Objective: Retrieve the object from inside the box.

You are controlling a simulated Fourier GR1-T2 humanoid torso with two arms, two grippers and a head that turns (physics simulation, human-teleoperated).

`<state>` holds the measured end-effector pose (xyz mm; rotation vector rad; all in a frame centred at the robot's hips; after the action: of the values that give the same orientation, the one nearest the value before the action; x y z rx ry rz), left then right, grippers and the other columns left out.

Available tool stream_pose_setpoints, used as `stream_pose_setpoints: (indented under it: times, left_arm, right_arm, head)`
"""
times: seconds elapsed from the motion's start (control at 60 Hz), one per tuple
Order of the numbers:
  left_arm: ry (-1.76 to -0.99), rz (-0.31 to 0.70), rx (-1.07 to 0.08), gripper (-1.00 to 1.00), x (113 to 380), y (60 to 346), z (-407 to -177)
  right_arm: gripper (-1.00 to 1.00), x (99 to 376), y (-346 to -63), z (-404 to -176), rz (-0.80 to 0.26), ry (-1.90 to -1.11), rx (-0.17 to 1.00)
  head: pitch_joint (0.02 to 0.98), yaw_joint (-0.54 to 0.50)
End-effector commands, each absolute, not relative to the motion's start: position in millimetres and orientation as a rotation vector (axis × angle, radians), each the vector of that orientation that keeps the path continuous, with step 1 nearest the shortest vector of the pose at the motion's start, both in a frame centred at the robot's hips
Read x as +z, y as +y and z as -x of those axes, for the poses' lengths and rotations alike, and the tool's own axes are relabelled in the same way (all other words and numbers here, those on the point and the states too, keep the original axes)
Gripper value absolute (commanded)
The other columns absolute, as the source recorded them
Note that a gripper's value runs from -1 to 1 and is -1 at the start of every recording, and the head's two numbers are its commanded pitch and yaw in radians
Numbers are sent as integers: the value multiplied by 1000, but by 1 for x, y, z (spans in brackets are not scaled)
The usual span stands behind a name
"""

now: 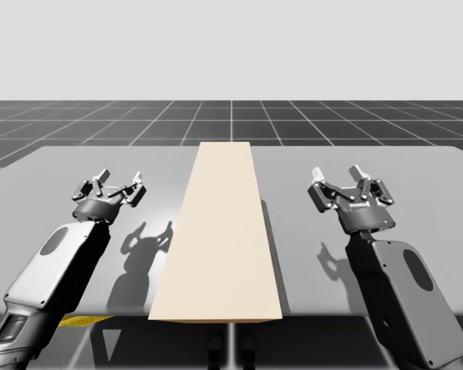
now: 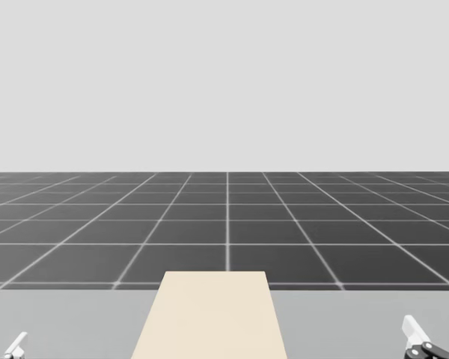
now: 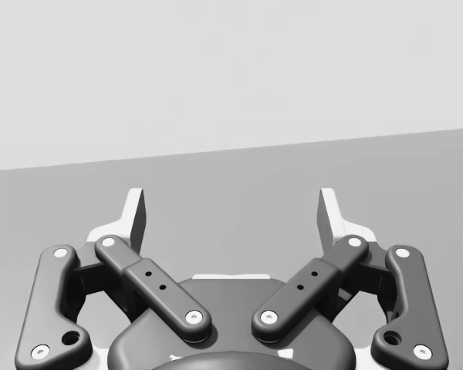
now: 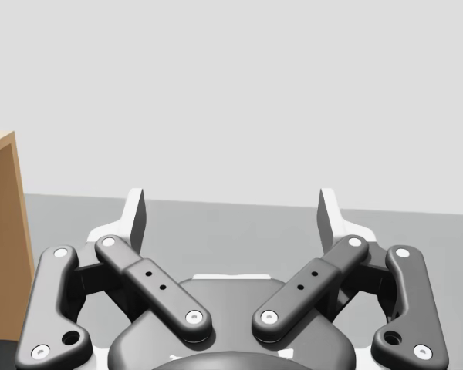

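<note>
Two grippers stand raised over the near half of the grey counter (image 1: 440, 200), one on each side of a long box (image 1: 220, 231). My left gripper (image 1: 119, 182) is to the left of the box and well apart from it, its fingers spread wide with nothing between them; ahead of it, in its wrist view, lies bare counter. My right gripper (image 1: 337, 176) is to the right of the box, also well apart from it, fingers equally wide and holding nothing. In the right wrist view a tan-brown upright side of the box stands beside that gripper, off past one finger. The box is narrow and plain, with a flat, pale cream top. It runs from the near edge of the counter straight away between the two grippers, almost to the far edge. Its top face is unbroken, so whatever is inside is hidden. Beyond the counter a dark floor (image 1: 231, 116) with a pale grid reaches back to a light grey background.
</note>
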<state>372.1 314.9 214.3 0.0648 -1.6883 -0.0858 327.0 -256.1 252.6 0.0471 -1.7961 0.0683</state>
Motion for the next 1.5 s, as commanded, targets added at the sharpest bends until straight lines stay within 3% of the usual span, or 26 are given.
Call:
stream_pose_setpoints:
  times: [0.017,0.067,0.15,0.333,0.4,0.533,0.7,0.833,1.1,1.35,1.5]
  left_arm:
    - [-1686,-53,-87,-1000,214,315,-372]
    - [-1672,-46,-88,-1000,214,315,-372]
    - [-1579,30,-135,-1000,212,311,-370]
    - [-1419,139,-309,-1000,196,303,-368]
    - [-1407,159,-377,-1000,193,298,-364]
    - [-1387,253,-618,-1000,185,267,-345]
    - [-1368,272,-756,-1000,177,240,-329]
    - [-1359,269,-769,-1000,174,235,-328]
    - [-1355,241,-790,-1000,171,233,-328]
    - [-1359,228,-808,-1000,170,232,-328]
    - [-1361,227,-811,-1000,170,232,-327]
  right_arm:
    - [-1000,251,-251,-325,-58,-1787,68]
    - [-1000,251,-250,-325,-88,-1776,94]
    - [-1000,247,-251,-328,-79,-1738,115]
    - [-1000,229,-244,-328,-205,-1537,273]
    - [-1000,226,-240,-326,-222,-1513,337]
    - [-1000,216,-222,-316,-315,-1459,510]
    - [-1000,204,-201,-306,-429,-1438,644]
    - [-1000,192,-173,-301,-551,-1371,730]
    - [-1000,171,-147,-311,-585,-1322,753]
    - [-1000,143,-124,-335,-595,-1379,769]
    - [-1000,136,-120,-349,-621,-1359,732]
  head:
    - [166,10]
    - [166,9]
    - [167,7]
    - [168,6]
    - [166,5]
    - [165,2]
    - [169,-3]
    - [166,-1]
    - [184,-17]
    - [201,-26]
    - [216,-35]
